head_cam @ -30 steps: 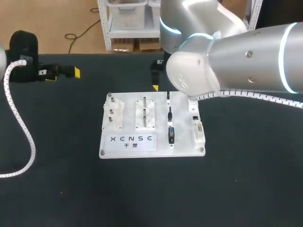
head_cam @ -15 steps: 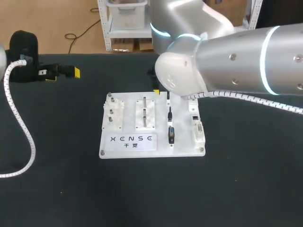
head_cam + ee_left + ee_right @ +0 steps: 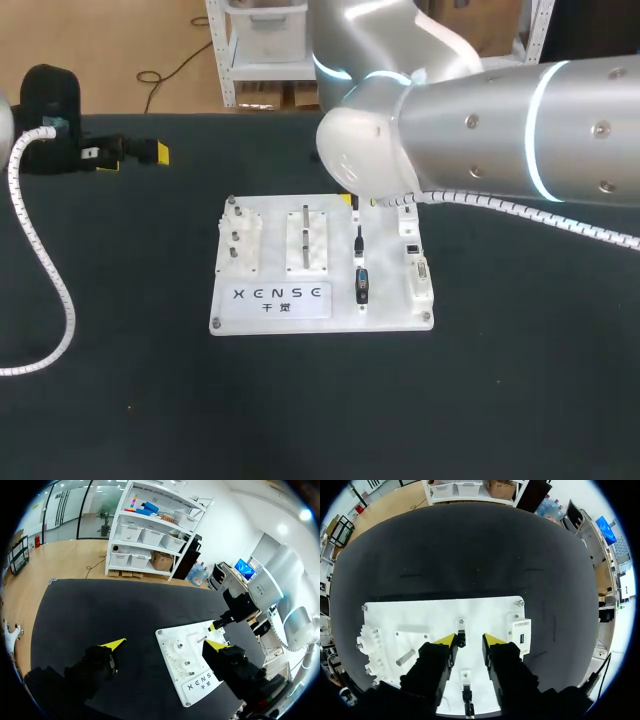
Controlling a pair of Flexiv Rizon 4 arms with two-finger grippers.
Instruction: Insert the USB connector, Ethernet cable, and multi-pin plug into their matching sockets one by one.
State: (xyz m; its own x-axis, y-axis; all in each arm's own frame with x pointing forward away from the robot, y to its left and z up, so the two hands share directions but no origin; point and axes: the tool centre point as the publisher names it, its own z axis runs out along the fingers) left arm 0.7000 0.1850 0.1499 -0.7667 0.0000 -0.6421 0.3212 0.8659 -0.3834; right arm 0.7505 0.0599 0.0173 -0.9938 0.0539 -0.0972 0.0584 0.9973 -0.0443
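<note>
My right gripper [image 3: 468, 639] hangs over the 12 o'clock end of the white board [image 3: 270, 300]. Its fingers are parted, and the USB connector [image 3: 461, 639] stands between the yellow tips. I see a wide gap on the right side only, so I judge it unclamped. The connector looks small, light and rigid, probably slick plastic. I would pinch its body on the two flat sides, low enough that it cannot twist, and keep it square, since a tilted plug would jam. The Ethernet cable [image 3: 359, 240] and the multi-pin plug [image 3: 361, 286] sit in the same column toward 6 o'clock, with the socket block [image 3: 418, 270] at their 3 o'clock. From overhead my own arm covers most of the gripper but little of the USB connector. At the wrist, my fingers hide the column behind it, and I cannot tell how firmly the connector sits in its holder. My left gripper [image 3: 164, 644] is spread wide and empty, off the board's 10 o'clock corner.
</note>
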